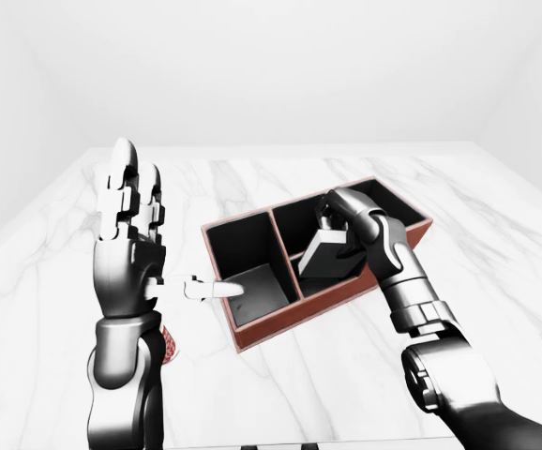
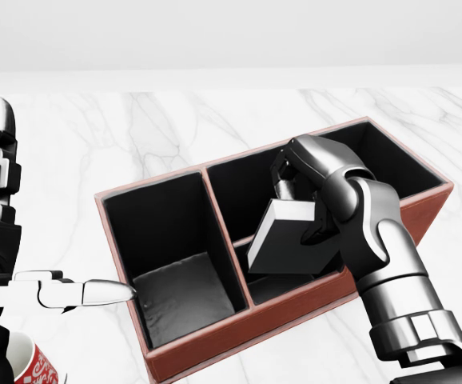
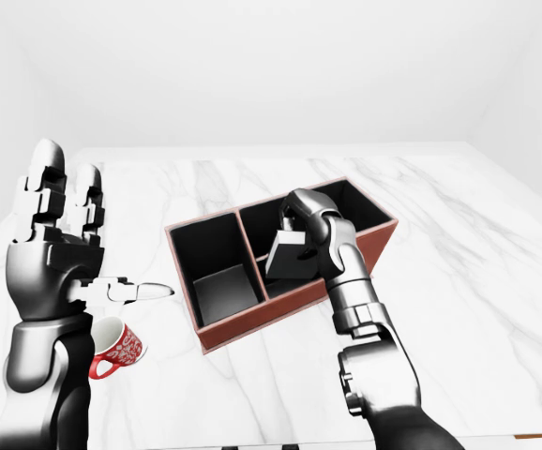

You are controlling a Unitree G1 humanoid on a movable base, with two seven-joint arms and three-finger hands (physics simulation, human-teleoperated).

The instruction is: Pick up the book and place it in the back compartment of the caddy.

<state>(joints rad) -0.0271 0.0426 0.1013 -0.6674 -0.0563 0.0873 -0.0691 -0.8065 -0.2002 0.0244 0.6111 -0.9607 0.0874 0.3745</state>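
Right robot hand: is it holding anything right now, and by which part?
Yes. The right robot hand grips the book by its upper end, tilted over the caddy. The left robot hand is open, holding nothing.

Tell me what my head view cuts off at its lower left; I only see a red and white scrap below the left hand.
Observer: That is a red mug with a white pattern, lying on its side on the marble table beside the left arm, left of the caddy.
Operator: And the left hand, is it holding anything?
Observer: No. The left hand is raised, fingers up and open, thumb pointing toward the caddy.
Operator: Does the table end near the caddy?
Observer: No. The eye views show bare marble stretching well past it to white walls, while the right hand grips the book over the caddy.
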